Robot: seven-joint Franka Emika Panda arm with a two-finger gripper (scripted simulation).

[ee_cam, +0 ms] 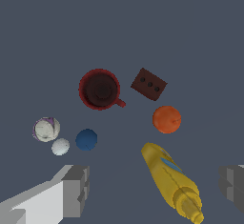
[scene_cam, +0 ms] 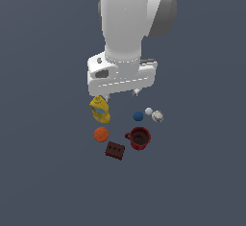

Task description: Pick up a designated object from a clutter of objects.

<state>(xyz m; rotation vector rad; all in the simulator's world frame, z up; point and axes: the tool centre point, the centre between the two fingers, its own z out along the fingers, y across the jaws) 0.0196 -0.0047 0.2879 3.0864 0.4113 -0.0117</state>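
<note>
The white arm is being seen from above in the upper centre of the exterior view, with the hand (scene_cam: pixel 120 94) hanging over the far edge of the clutter. In the wrist view the two grey fingers (ee_cam: pixel 76 189) are being shown wide apart at the lower corners of the frame, nothing being held between them: the hand is released.

The designated brown block (scene_cam: pixel 115 150) is lying flat on the grey worktop (scene_cam: pixel 48 172) at the lower centre of the exterior view, holes up, untouched by the hand. It is being flanked by the red mug (scene_cam: pixel 139 138), just beside it toward the exterior view's right, and by the orange ball (scene_cam: pixel 101 134), near it toward the upper left. In the wrist view the block (ee_cam: pixel 149 84) is appearing slightly rotated, with three holes visible, apart from the mug (ee_cam: pixel 99 89) and the orange ball (ee_cam: pixel 167 119).

The yellow bottle (scene_cam: pixel 100 109) is standing upright, partly under the hand in the exterior view; in the wrist view the bottle (ee_cam: pixel 170 180) is standing between the fingers, cap toward the frame's lower edge.

Three small balls are being recorded right of centre in the exterior view: blue ball (scene_cam: pixel 138 116), white ball (scene_cam: pixel 148 111) and patterned ball (scene_cam: pixel 157 117), close together. The mug is standing upright, opening upward.
</note>
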